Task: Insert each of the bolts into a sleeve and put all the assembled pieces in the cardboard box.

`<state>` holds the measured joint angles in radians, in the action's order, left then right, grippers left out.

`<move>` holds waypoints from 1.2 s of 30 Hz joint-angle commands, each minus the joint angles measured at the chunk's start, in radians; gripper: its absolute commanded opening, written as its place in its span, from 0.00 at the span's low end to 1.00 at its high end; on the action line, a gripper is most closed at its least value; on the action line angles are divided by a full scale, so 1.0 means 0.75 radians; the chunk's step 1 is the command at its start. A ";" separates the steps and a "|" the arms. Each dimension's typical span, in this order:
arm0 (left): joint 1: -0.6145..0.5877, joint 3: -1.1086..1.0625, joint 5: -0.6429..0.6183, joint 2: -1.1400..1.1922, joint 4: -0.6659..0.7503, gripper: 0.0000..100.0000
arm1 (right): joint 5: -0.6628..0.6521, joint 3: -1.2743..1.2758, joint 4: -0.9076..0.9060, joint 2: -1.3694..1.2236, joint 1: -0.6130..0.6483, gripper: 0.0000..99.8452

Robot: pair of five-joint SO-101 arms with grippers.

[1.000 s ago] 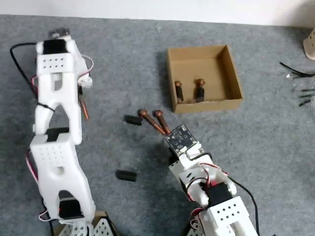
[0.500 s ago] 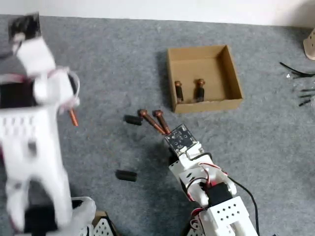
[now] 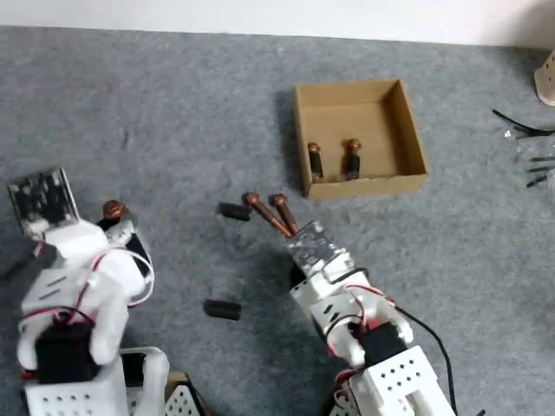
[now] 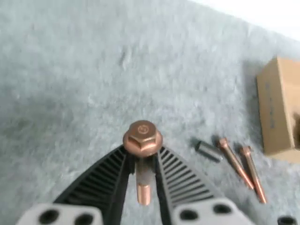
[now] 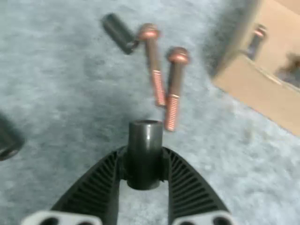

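Copper bolt point(image 4: 143, 137), L-gripper point(image 4: 142, 157); sleeve point(image 5: 145, 138), R-gripper point(image 5: 144, 159).

The cardboard box point(image 4: 279, 112) runs past the edge; a sleeve point(image 5: 7, 138) is cut off likewise.

Soft, even light across the grey carpet point(image 3: 191, 113), nothing harsh. The cardboard box point(image 3: 373, 185) drops a faint shadow off its 9 o'clock side, so the light leans in from 3 o'clock. The pale strip point(image 3: 260, 13) at 12 o'clock is nearly washed out. In the left wrist view, the held bolt point(image 4: 143, 138) catches a small glint on its head. In the right wrist view, the box goes blurry behind the held sleeve point(image 5: 143, 150).
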<state>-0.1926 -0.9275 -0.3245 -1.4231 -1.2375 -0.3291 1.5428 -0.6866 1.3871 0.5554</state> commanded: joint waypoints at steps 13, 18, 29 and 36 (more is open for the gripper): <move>0.046 -0.631 -0.004 -0.553 0.685 0.00 | 0.000 0.081 0.050 0.492 0.107 0.00; 0.289 -0.797 -0.004 -0.543 1.133 0.00 | 0.000 0.128 -0.001 0.584 0.107 0.00; 0.459 -1.022 -0.303 -0.541 1.829 0.00 | 0.000 0.142 0.320 0.605 0.111 0.00; 0.592 -0.969 -0.417 -0.541 1.618 0.00 | 0.000 0.148 0.379 0.605 0.116 0.00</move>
<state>0.1880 -1.6763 -0.6206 -1.8190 0.0483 -0.3291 1.6563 -0.4396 1.8243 0.6291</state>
